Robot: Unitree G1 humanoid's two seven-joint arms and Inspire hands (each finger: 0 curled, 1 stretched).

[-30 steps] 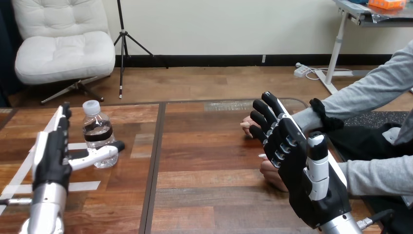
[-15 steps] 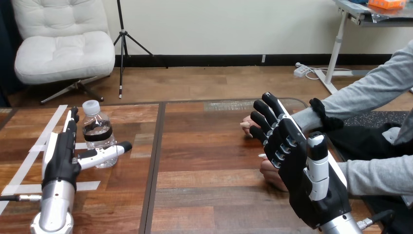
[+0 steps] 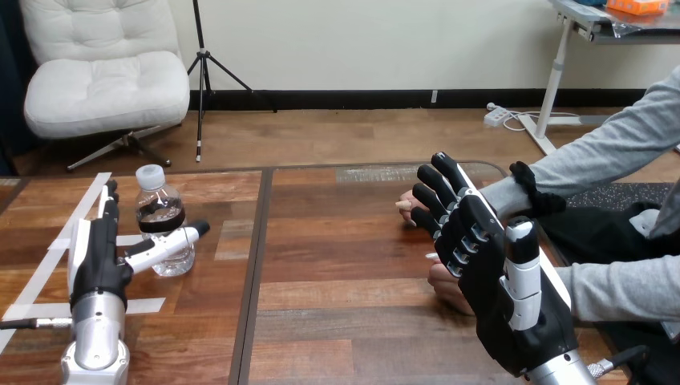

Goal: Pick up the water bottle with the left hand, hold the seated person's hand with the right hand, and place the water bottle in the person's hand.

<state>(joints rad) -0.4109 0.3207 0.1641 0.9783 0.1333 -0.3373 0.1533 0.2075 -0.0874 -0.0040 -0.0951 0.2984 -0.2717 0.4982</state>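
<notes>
The black-and-white right hand (image 3: 497, 281) is covering most of the person's two hands (image 3: 407, 204) behind it, contact unclear; both grey sleeves (image 3: 617, 144) are getting cut off beyond it.

One water bottle (image 3: 161, 223) — two robot hands (image 3: 96, 265) (image 3: 497, 293)

A plain off-white wall (image 3: 385, 40) runs across the top of the frame and meets a black baseboard (image 3: 401, 99). Below it lies a brown wooden plank floor (image 3: 345, 136). In the upper left stands a white tufted armchair (image 3: 104, 72) on splayed metal legs, and just to its right a thin black tripod stand (image 3: 204, 64). At the upper right a white desk (image 3: 593, 20) rests on a white leg (image 3: 553, 80), with an orange object (image 3: 637, 6) on top. A white power strip (image 3: 499, 116) lies on the floor near that leg. The wooden table (image 3: 345, 265) fills the lower frame.
</notes>
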